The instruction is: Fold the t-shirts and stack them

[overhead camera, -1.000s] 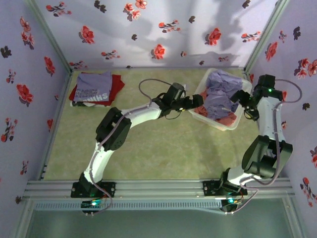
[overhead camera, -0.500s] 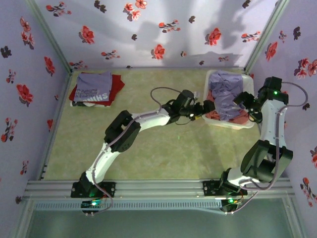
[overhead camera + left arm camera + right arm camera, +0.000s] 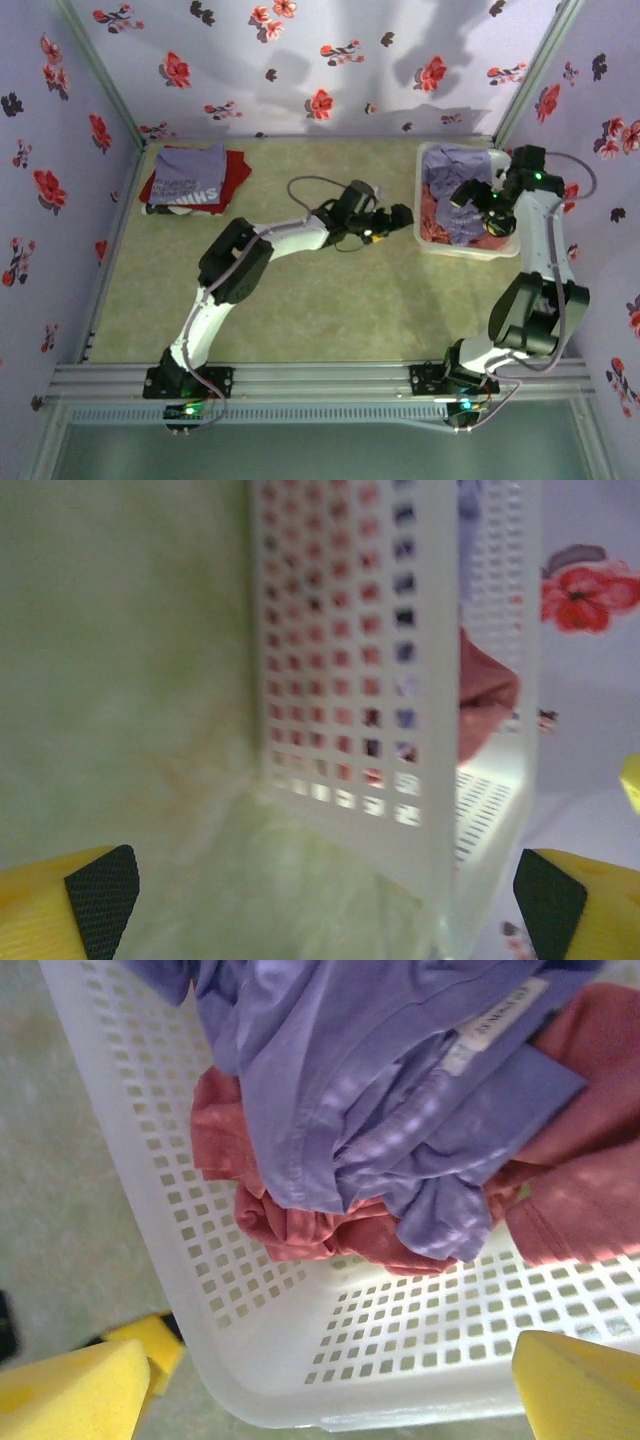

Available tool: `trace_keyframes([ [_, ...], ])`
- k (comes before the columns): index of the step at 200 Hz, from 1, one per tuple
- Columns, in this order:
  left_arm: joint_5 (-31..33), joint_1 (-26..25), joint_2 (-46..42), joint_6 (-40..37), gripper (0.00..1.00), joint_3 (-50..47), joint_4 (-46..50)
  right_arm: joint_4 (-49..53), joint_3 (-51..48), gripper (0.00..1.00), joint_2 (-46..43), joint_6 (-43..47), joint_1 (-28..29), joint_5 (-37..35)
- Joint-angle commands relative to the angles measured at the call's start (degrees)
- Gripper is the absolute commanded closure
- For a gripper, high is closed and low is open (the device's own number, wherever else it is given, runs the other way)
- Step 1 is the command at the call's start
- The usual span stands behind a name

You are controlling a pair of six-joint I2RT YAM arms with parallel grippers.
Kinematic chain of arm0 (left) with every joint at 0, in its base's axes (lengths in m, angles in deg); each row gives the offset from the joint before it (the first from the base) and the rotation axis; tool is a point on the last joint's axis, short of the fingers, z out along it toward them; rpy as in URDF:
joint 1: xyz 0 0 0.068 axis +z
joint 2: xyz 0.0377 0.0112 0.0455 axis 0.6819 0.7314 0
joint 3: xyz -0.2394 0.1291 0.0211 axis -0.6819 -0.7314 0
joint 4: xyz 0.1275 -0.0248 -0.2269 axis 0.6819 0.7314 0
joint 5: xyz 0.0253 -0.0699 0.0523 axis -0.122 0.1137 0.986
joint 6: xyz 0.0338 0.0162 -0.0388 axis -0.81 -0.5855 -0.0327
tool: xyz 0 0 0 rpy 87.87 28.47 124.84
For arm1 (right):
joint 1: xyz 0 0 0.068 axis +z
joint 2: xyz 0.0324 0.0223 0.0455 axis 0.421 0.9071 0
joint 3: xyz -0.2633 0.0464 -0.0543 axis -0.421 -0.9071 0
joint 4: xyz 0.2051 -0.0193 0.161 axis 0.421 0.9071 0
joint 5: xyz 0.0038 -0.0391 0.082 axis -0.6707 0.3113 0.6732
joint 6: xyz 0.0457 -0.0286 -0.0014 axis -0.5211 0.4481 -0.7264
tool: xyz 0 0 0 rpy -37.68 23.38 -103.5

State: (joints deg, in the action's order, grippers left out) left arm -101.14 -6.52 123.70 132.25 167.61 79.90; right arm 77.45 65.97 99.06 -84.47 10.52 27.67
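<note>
A crumpled lavender t-shirt lies on top of a red t-shirt inside the white slatted basket. My right gripper hangs open above the basket, nothing between its yellow fingers. From above, the right gripper is over the lavender t-shirt. My left gripper hangs open low above the mat just left of the basket. Its wrist view faces the basket's wall, with the gripper holding nothing. A folded purple lettered t-shirt rests on a red t-shirt at the back left.
The basket sits against the right wall near the back corner. Flowered walls close in the green mat on three sides. Bare mat lies between the folded stack and the basket, crossed by the left arm.
The basket has swung from a tilted stand to square against the right wall. The left gripper pushed right, then drew back a little. The right gripper moved left over the shirts.
</note>
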Motion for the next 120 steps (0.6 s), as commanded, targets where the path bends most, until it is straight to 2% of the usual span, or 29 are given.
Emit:
trace_keyframes([
  [1,2.54,2.47,-6.56,-12.35,0.01,1.76,12.95,3.29,4.03,0.15,6.04,4.50,1.19,-5.02],
  [20,3.74,3.74,-8.77,-16.47,0.00,0.32,17.98,4.48,6.56,0.27,11.25,5.30,1.82,-4.14],
  [37,4.04,4.63,-10.52,-16.50,0.01,-2.74,17.41,4.18,7.96,0.32,15.39,5.73,3.35,-3.85],
  [59,5.27,4.96,-11.91,-16.24,0.00,-6.17,15.76,4.40,10.17,0.34,19.50,5.83,5.17,-6.65],
  [80,5.38,4.95,-11.86,-16.08,0.01,-7.33,14.94,3.61,11.56,0.46,22.03,5.22,6.09,-7.47],
  [120,5.39,5.25,-11.88,-15.97,0.01,-8.81,13.67,4.38,14.80,0.61,26.00,4.72,6.72,-8.36],
])
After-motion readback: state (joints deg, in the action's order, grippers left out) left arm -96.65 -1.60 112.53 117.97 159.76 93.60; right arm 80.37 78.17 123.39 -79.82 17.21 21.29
